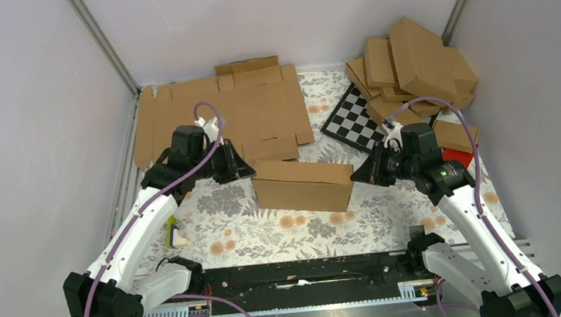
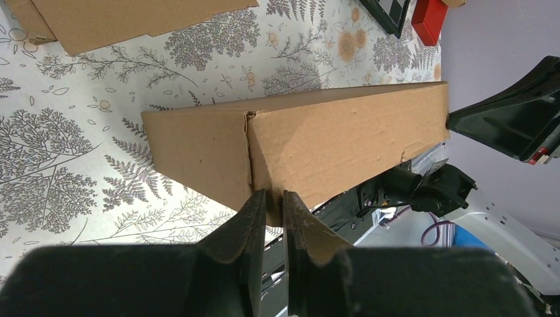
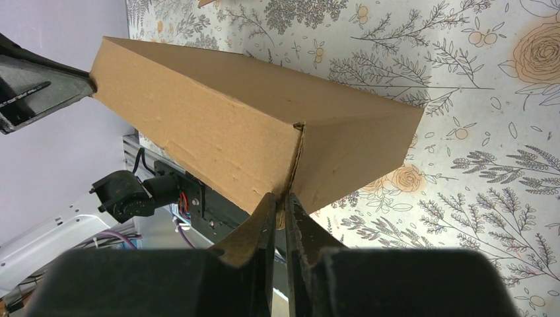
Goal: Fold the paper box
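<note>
The paper box (image 1: 303, 186) is a closed, shallow brown cardboard box, standing on its long edge at the middle of the floral cloth. My left gripper (image 1: 250, 169) is shut on the box's left end corner, seen up close in the left wrist view (image 2: 274, 198) with the box (image 2: 317, 139) ahead. My right gripper (image 1: 356, 174) is shut on the right end corner, also shown in the right wrist view (image 3: 282, 201) with the box (image 3: 244, 125). Both pinch a thin cardboard edge at the seam.
Flat brown cardboard sheets (image 1: 241, 108) lie at the back left. A pile of folded boxes (image 1: 416, 68) sits at the back right, beside a black-and-white checkered board (image 1: 353, 124) and a red item (image 1: 457, 157). A small yellow-white object (image 1: 174, 232) lies near the left arm.
</note>
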You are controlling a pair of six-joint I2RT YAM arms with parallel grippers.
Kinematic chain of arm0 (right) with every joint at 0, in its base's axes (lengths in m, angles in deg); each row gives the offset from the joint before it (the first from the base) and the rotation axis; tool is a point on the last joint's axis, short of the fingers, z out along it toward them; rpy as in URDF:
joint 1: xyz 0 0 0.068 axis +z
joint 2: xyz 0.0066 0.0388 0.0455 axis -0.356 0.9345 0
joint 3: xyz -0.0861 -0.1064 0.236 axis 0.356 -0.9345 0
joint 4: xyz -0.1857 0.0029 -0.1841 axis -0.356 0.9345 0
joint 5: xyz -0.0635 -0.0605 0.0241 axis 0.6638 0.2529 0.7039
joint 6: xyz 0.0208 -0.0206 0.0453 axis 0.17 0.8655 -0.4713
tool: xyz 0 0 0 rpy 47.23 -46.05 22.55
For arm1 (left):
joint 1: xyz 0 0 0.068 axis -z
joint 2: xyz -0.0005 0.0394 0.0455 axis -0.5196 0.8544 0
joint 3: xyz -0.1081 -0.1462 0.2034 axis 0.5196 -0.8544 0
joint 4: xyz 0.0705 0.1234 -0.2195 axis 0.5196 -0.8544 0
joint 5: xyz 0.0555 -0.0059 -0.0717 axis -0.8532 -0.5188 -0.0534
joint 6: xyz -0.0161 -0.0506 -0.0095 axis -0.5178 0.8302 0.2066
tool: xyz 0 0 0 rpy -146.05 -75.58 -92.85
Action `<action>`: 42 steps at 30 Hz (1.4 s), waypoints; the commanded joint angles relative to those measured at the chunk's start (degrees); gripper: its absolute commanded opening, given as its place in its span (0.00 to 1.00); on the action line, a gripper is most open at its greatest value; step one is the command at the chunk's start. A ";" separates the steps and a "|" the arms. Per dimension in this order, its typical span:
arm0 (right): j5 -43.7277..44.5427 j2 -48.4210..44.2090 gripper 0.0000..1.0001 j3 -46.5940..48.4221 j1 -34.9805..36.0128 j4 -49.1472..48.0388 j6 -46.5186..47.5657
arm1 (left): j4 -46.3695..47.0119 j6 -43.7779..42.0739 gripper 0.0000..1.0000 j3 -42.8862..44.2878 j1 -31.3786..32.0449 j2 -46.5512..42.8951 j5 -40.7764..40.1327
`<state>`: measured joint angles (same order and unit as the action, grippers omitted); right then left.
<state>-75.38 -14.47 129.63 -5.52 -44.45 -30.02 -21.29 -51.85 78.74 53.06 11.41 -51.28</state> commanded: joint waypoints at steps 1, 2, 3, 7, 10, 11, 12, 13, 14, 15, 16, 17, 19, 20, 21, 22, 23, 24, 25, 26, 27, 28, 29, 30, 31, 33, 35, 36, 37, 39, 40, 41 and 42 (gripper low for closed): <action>0.68 1.13 0.11 -1.51 0.22 2.17 1.76 | 2.00 0.29 0.15 -2.07 -0.11 -0.49 0.55; 0.74 1.24 0.11 -1.52 0.25 2.15 1.81 | 2.12 0.31 0.15 -2.34 -0.06 -0.47 0.52; 0.75 1.24 0.11 -1.52 0.23 2.20 1.84 | 2.45 0.45 0.15 -2.72 -0.06 -0.50 0.73; 0.80 1.39 0.10 -1.46 0.22 2.13 1.91 | 3.55 1.08 0.15 -5.04 -0.05 -0.77 0.96; 0.70 1.45 0.09 -1.37 0.22 2.13 1.99 | 3.04 0.40 0.18 -6.46 -0.06 -1.27 -1.51; 0.70 1.47 0.09 -1.31 0.21 2.14 2.06 | 2.28 0.00 0.19 -6.50 -0.07 -1.37 -2.85; 0.73 1.59 0.09 -1.24 0.23 2.17 2.10 | 1.45 -0.51 0.21 -6.31 -0.06 -1.41 -3.82; 0.61 1.57 0.09 -1.13 0.24 2.15 2.09 | 0.73 -1.02 0.23 -5.96 -0.10 -1.45 -4.48; 0.59 1.57 0.09 -1.15 0.23 2.18 2.08 | 0.11 -1.36 0.25 -5.49 -0.06 -1.54 -4.97; 0.46 1.57 0.09 -1.04 0.22 2.15 2.13 | -0.22 -1.64 0.27 -5.09 -0.12 -1.65 -5.27; 0.39 1.57 0.09 -1.02 0.22 2.18 2.13 | -0.46 -1.91 0.28 -4.73 -0.06 -1.76 -5.41; 0.36 1.57 0.09 -1.00 0.22 2.16 2.09 | -0.81 -2.09 0.30 -4.30 -0.05 -1.80 -5.59; 0.38 1.55 0.08 -0.90 0.22 2.13 2.11 | -1.72 -2.50 0.39 -3.00 -0.05 -1.71 -5.79; 0.28 1.55 0.08 -0.82 0.22 2.14 2.09 | -2.10 -2.62 0.45 -2.39 -0.12 -1.66 -5.89; 0.29 1.53 0.08 -0.80 0.22 2.22 2.08 | -2.53 -2.83 0.49 -1.66 -0.13 -1.63 -6.05; 0.22 1.41 0.08 -0.80 0.22 2.24 2.08 | -2.77 -3.08 0.52 -1.00 -0.14 -1.63 -6.18; 0.20 1.40 0.08 -0.82 0.22 2.23 2.08 | -2.94 -3.22 0.54 -0.45 -0.25 -1.75 -6.17; 0.17 1.36 0.08 -0.82 0.27 2.19 2.08 | -2.92 -3.22 0.55 -0.12 -0.61 -1.85 -5.96; 0.14 1.35 0.08 -0.81 0.23 2.22 2.09 | -2.73 -3.26 0.55 -0.06 -1.15 -1.96 -4.81; 0.13 1.33 0.08 -0.83 0.22 2.21 2.09 | -2.24 -3.04 0.55 -0.42 -1.98 -2.01 -3.15; 0.09 1.35 0.08 -0.87 0.22 2.21 2.13 | -1.13 -2.70 0.55 -1.02 -2.98 -2.11 -0.97; 0.05 1.39 0.08 -0.89 0.22 2.27 2.09 | -0.25 -2.08 0.55 -2.12 -3.90 -2.26 1.39; -0.03 1.33 0.08 -0.87 0.23 2.22 2.13 | 2.10 -1.20 0.56 -3.51 -4.74 -2.37 4.50; -0.04 1.31 0.08 -0.83 0.23 2.21 2.09 | 4.26 0.01 0.56 -5.06 -5.50 -2.62 7.69; -0.09 1.31 0.08 -0.83 0.22 2.28 2.08 | 6.10 1.21 0.57 -6.61 -6.18 -2.69 10.65; -0.21 1.35 0.08 -0.95 0.22 2.22 2.09 | 8.94 3.34 0.57 -9.26 -7.42 -2.96 14.54; -0.29 1.31 0.07 -1.00 0.22 2.24 2.09 | 12.94 5.91 0.57 -12.35 -9.32 -3.74 18.18; -0.23 1.35 0.08 -1.07 0.22 2.24 2.15 | 15.11 7.44 0.56 -13.99 -10.09 -4.12 20.12; -0.30 1.37 0.08 -1.02 0.22 2.19 2.17 | 17.05 8.82 0.54 -15.31 -10.80 -4.22 21.59; -0.49 1.45 0.07 -1.02 0.20 2.25 2.26 | 19.11 10.52 0.48 -17.23 -11.36 -4.04 23.17; -0.53 1.47 0.07 -1.08 0.22 2.24 2.28 | 19.49 10.84 0.44 -17.75 -11.43 -3.87 23.45; -0.49 1.42 0.07 -1.02 0.22 2.14 2.26 | 19.97 11.19 0.42 -18.31 -11.51 -3.73 23.75; -0.53 1.42 0.07 -1.03 0.27 2.19 2.26 | 20.67 11.72 0.41 -18.85 -11.67 -3.63 24.06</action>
<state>-76.23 -13.99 129.63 -5.52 -44.87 -29.75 -5.20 -42.74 62.61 41.85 7.72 -31.93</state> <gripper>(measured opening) 0.127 0.438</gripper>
